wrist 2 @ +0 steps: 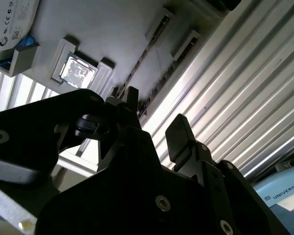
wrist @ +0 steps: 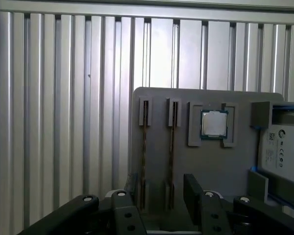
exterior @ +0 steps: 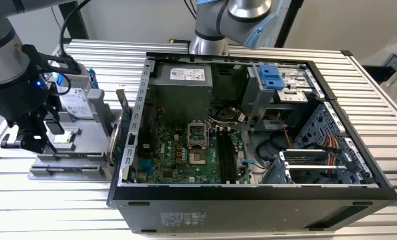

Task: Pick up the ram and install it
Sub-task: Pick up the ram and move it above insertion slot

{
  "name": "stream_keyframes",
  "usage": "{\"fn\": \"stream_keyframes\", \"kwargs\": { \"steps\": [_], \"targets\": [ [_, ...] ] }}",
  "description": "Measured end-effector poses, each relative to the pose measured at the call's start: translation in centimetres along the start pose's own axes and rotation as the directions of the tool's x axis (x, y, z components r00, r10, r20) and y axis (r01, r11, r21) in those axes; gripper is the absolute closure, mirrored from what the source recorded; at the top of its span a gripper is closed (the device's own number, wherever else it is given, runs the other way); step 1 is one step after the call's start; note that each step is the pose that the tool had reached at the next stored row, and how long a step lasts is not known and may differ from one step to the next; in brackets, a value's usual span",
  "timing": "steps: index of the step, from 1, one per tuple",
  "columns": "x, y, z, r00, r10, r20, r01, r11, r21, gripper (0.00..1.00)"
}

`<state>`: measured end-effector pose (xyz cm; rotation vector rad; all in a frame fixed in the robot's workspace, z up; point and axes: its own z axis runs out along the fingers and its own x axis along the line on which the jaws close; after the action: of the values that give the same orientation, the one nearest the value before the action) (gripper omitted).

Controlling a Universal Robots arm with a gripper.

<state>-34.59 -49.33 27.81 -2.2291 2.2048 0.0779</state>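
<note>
Gripper point(wrist: 156, 190) spread wide, poised over the ram point(wrist: 144, 147).
In the first wrist view we find the fingers apart and holding nothing. The ram stands on edge in a slot of the grey holder point(wrist: 210, 166), with a second stick point(wrist: 171, 147) just beside it. Both long axes run straight ahead of the gripper, square to its closing line. The gripper's centre appears to fall between the two sticks, though we cannot be certain.

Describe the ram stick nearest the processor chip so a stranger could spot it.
Find the flat grey holder tray on the ribbed aluminium table. It has two parallel slots, each with a stick on edge. Your slim dark ram stick is beside the square silver processor chip; its twin is one slot farther off.
</note>
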Motion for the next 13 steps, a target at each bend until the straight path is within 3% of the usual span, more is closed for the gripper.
{"fn": "stream_keyframes", "kwargs": {
  "steps": [13],
  "targets": [
    [0.07,-0.01,1.78,1.0000,0.000,0.0000,0.000,1.0000,0.0000,0.00]
  ]
}}
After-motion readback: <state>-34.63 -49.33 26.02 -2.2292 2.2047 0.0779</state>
